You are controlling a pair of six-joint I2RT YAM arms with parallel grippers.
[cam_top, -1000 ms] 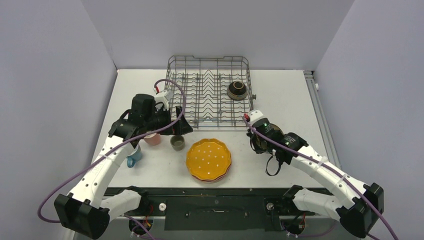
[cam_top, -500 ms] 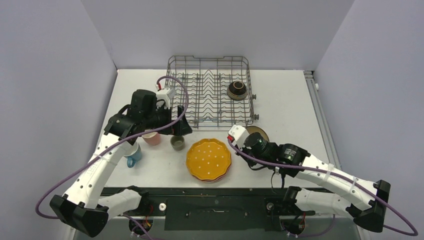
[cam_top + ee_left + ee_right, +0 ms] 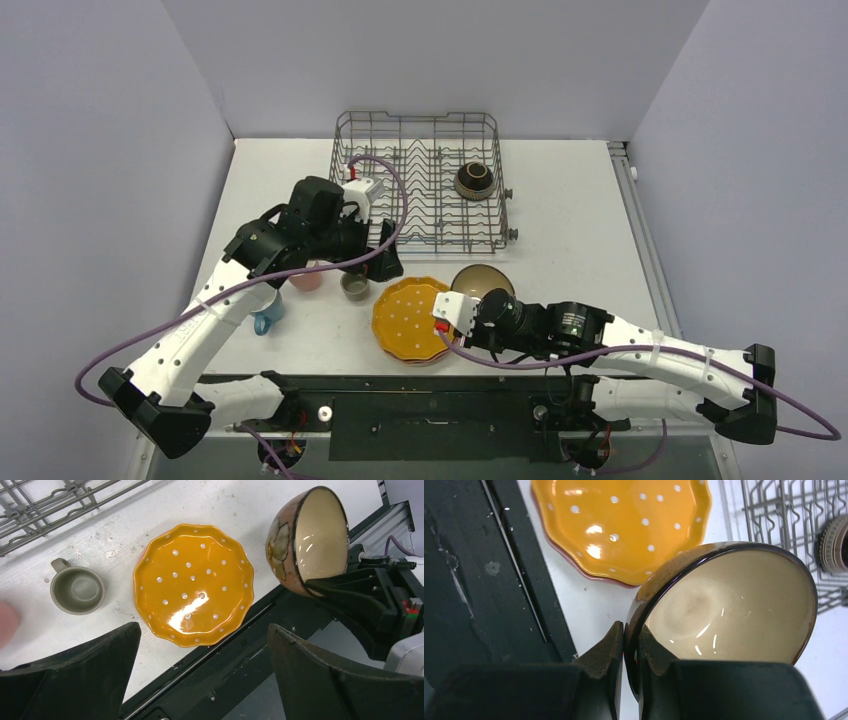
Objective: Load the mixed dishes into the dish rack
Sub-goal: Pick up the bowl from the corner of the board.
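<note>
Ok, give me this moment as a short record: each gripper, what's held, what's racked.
left gripper: open, empty, beside the scalloped orange white-dotted plate
right gripper: shut on the rim of the terracotta cream-lined bowl, tilted sideways
grey wire dish rack: holds one dark brown bowl
white table: plate, grey-green cup, pink cup, blue mug

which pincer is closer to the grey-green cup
Left. The left pincer hangs open close to the cup; the right pincer, clamped on a bowl's rim, is on the far side of the yellow plate.
</note>
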